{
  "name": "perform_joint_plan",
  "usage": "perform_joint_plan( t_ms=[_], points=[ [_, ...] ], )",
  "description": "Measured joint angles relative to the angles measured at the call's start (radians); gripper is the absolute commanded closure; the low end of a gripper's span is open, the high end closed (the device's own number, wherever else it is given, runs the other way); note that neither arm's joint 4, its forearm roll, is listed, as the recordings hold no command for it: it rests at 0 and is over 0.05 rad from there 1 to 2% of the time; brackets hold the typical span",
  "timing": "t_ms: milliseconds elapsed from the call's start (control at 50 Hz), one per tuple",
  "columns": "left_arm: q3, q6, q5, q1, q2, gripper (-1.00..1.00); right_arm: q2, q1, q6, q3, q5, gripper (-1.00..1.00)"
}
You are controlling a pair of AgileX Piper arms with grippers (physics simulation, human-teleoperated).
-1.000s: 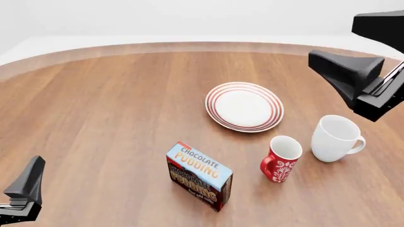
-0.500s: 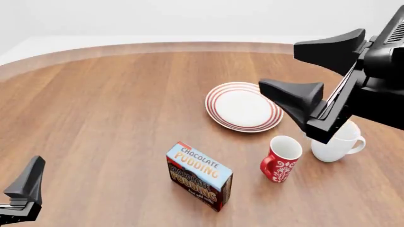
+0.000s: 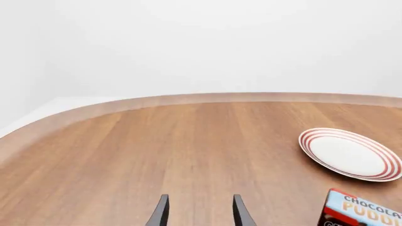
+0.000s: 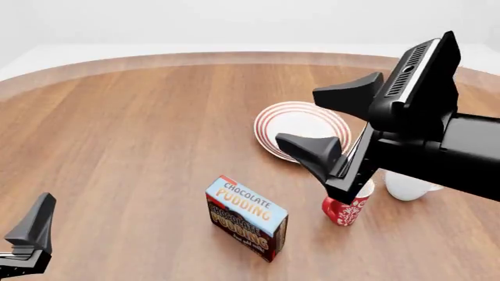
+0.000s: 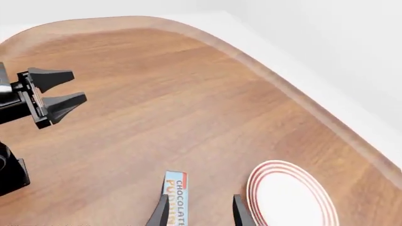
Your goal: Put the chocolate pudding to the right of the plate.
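Nearest, the idle black left gripper (image 4: 31, 234) sits parted at the table's near left corner. Beyond it, the blue-topped chocolate pudding carton (image 4: 247, 218) stands untouched toward the near edge. Over the last second the black right gripper (image 4: 332, 120), jaws spread and empty, has swept leftward above the red mug (image 4: 345, 212) and red-ringed white plate (image 4: 275, 126), apparently approaching the carton. Farther off, the brown wooden table (image 4: 140, 129) meets a plain white wall.

The table (image 4: 140, 117) is rendered as smooth wood with fine lengthwise grain and a faint satin sheen. The plate (image 4: 270, 126) looks like glazed white ceramic, as do the red mug (image 4: 343, 212) and white mug (image 4: 402, 188). The pudding (image 4: 246, 218) appears as printed card. The right gripper (image 4: 332, 126) is shown in matt black plastic.
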Motion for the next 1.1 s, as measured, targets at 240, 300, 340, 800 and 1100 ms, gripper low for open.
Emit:
perform_joint_plan(
  t_ms=[240,300,340,800,1100],
  points=[
    [0.0,0.0,0.0,0.0,0.0,-1.0,0.052,0.022,0.024,0.021,-0.043,-1.0],
    [0.0,0.0,0.0,0.0,0.0,-1.0,0.064,0.026,0.03,0.026,-0.052,-1.0],
    [0.0,0.0,0.0,0.0,0.0,-1.0,0.073,0.028,0.037,0.03,-0.059,-1.0],
    [0.0,0.0,0.0,0.0,0.0,-1.0,0.109,0.072,0.129,0.071,-0.097,-1.0],
    [0.0,0.0,0.0,0.0,0.0,-1.0,0.114,0.081,0.17,0.101,-0.115,-1.0]
  ],
)
